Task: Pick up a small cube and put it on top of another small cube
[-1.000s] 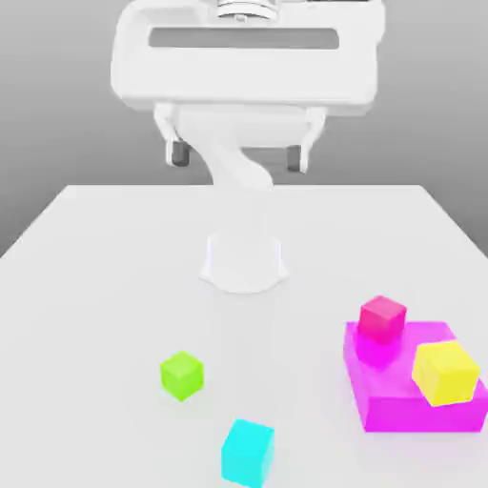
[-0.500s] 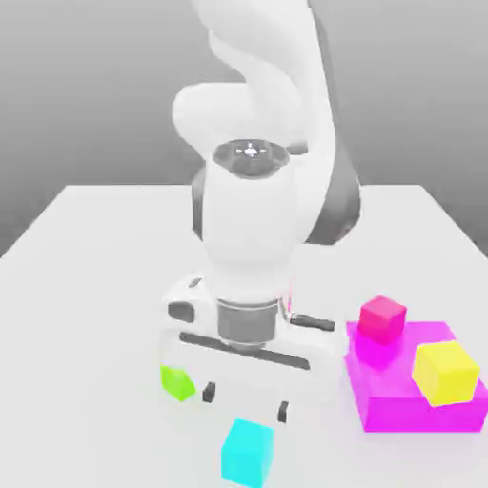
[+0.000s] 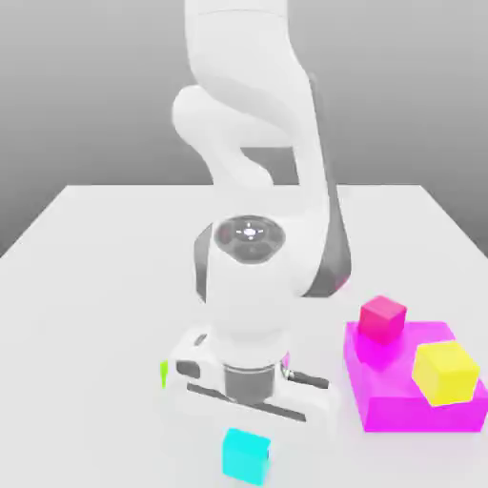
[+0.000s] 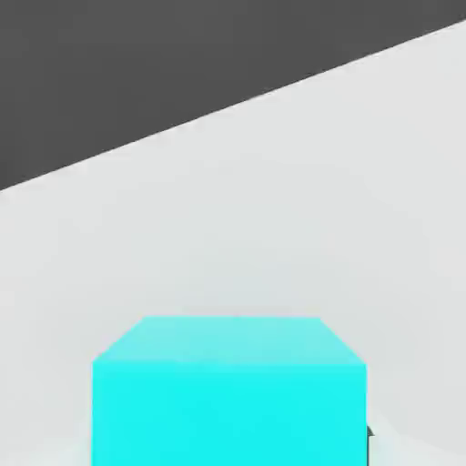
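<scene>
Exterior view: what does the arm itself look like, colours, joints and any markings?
The arm is glossy white, built of rounded, bulging links. A dark grey band with a pinkish tint sits at one joint. A round grey cap with a small white cross mark tops the wrist. The tool's white body carries a dark slot. No cables show.

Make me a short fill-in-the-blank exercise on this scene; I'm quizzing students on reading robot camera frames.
1. The cube in front of the hand camera is ____.
2. The yellow cube rests on a large ____ block.
3. The small cube at that block's far corner is ____.
4. The sliver showing beside the arm, toward the exterior view's left, is ____.

Missing words: cyan; magenta; pink; green
</scene>
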`<action>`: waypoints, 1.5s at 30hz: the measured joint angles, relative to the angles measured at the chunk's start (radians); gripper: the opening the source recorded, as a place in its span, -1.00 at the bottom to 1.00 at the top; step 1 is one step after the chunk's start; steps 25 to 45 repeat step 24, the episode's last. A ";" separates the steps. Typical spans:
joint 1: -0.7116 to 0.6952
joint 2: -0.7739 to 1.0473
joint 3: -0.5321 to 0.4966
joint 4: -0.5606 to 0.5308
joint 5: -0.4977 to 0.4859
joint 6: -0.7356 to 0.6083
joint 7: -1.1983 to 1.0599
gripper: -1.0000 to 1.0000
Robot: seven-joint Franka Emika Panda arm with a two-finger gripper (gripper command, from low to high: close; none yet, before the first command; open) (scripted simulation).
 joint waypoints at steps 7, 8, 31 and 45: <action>-0.080 -0.247 -0.058 -0.179 -0.030 -0.070 -0.097 -1.00; -0.098 -0.283 -0.069 -0.211 -0.029 -0.075 -0.119 -1.00; -0.109 -0.263 -0.165 -0.410 0.082 0.148 -0.344 1.00; -0.109 -0.263 -0.165 -0.410 0.082 0.148 -0.344 1.00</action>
